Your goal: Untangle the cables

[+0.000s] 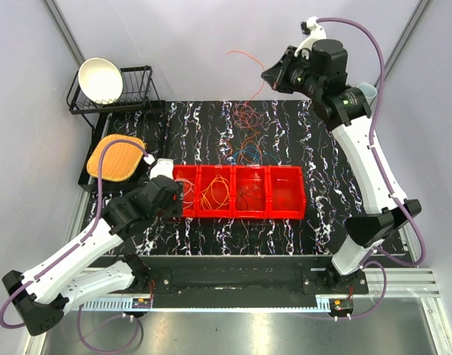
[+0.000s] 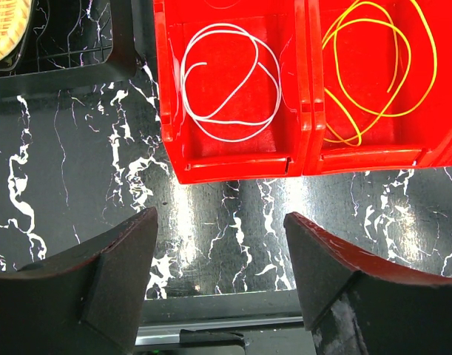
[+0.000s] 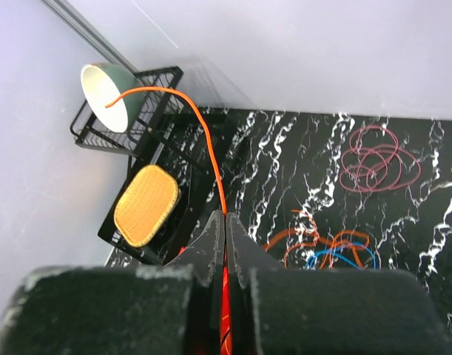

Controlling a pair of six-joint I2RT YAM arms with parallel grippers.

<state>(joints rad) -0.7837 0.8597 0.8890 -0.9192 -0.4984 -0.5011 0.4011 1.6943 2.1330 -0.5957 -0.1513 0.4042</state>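
My right gripper (image 3: 226, 218) is pinching an orange cable (image 3: 218, 171) above the counter's (image 1: 314, 222) far edge; my left gripper (image 2: 218, 218) is hanging open.

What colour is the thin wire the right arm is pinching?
Orange: the thin wire clamped in the right gripper shows clearest in the right wrist view.

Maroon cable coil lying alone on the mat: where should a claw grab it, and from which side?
Pinch an outer loop of the maroon cable from straight above: it lies flat, seemingly apart from the orange-blue tangle, so edge strands should lift free.
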